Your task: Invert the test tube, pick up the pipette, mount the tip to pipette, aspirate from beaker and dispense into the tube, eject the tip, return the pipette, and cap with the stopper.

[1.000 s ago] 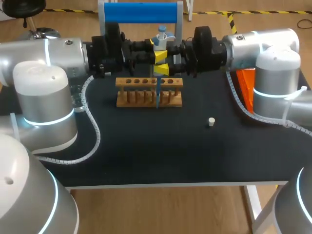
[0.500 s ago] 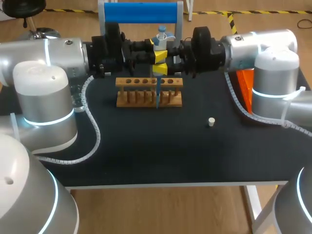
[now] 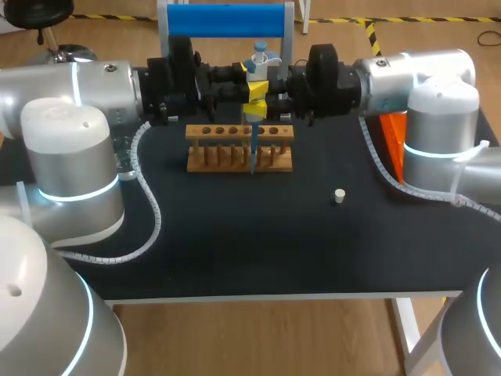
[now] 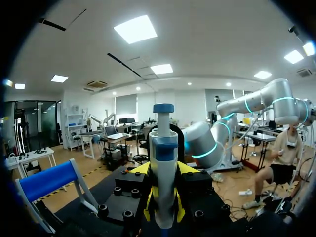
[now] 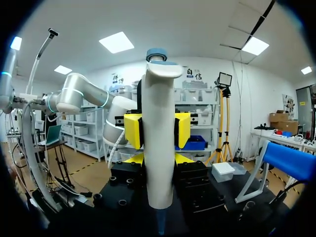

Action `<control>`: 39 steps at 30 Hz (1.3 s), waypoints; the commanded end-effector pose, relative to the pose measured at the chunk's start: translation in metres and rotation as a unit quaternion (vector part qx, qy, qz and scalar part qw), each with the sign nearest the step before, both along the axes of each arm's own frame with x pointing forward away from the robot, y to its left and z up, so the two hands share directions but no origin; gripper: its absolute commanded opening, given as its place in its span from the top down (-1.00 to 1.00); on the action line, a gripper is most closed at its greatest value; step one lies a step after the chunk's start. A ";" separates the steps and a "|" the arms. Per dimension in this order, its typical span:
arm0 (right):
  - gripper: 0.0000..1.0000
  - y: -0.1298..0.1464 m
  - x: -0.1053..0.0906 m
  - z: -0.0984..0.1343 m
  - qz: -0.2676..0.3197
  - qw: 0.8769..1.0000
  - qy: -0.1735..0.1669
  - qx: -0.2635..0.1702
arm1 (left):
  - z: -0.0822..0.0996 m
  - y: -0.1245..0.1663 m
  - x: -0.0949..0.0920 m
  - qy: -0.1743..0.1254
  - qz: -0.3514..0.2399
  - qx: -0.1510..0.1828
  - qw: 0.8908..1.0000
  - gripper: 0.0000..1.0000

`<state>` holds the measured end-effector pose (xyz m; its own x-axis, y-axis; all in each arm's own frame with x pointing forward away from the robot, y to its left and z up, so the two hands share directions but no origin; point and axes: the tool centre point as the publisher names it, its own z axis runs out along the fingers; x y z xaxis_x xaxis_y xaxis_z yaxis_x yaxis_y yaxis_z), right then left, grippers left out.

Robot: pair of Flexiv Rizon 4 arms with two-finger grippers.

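Your right arm (image 3: 391,70) is closing its gripper on the pipette (image 3: 258,61). Left fingers (image 4: 148,210) are clamping it. Right grasp can't be told; likely preparing a two-handed hold.

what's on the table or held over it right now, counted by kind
pipette: 1
wooden tube rack: 1
white stopper: 1
stand with blue bar: 1
orange object, partly hidden: 1
glass beaker: 1
test tube: 1
total: 7
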<state>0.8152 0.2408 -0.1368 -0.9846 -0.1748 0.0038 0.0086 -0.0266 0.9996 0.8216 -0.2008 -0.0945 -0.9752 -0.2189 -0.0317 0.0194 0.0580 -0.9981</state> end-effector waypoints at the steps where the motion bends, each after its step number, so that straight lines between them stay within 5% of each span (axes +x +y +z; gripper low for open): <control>1: 1.00 -0.001 0.000 0.000 0.001 1.000 0.000 0.001 | -0.001 0.000 0.000 -0.001 -0.001 -0.002 1.000 1.00; 9: 1.00 -0.003 0.001 0.000 0.002 1.000 0.000 0.003 | -0.001 0.000 0.000 -0.001 -0.001 -0.002 1.000 0.90; 10: 1.00 -0.005 0.001 0.000 0.001 1.000 0.000 0.003 | -0.001 0.000 0.000 -0.001 -0.001 -0.002 1.000 -0.50; 11: 1.00 -0.006 0.001 0.000 0.001 1.000 0.000 0.003 | -0.001 0.000 0.000 -0.001 -0.001 -0.002 1.000 -1.00; 27: 1.00 -0.069 0.004 0.004 -0.005 1.000 -0.019 0.016 | -0.001 0.000 0.000 -0.001 -0.001 -0.002 1.000 -1.00; 39: 1.00 -0.136 0.025 0.003 -0.002 1.000 -0.026 0.008 | -0.001 0.000 0.000 -0.001 -0.001 -0.002 1.000 -1.00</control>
<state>0.8352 0.1276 -0.1375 -0.9863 -0.1575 -0.0492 -0.0419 -0.0493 0.9979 0.8214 -0.2011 -0.0943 -0.9754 -0.2183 -0.0317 0.0195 0.0578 -0.9981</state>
